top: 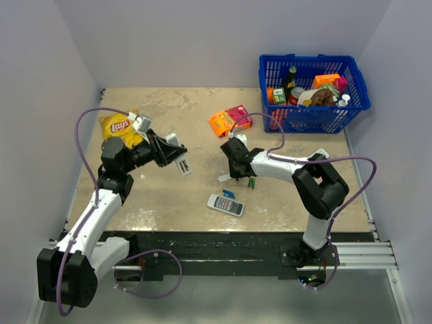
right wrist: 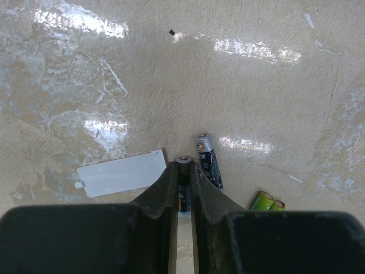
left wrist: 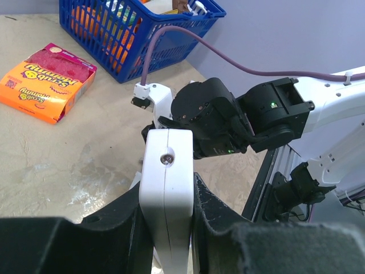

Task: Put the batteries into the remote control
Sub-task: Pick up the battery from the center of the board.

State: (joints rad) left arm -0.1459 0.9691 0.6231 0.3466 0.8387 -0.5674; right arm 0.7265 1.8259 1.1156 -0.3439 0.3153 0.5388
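My left gripper is shut on the slim white remote control and holds it above the table at the left. In the left wrist view the remote stands end-on between the black pads of the gripper. My right gripper is down at the table's middle. In the right wrist view that gripper is shut on one dark battery with a silvery end. The second battery lies on the table just right of the fingers.
A flat white cover lies left of the right fingers and a green battery pair to their right. A grey-white button remote and a small blue item lie nearer. A blue basket, an orange box and a chip bag stand farther back.
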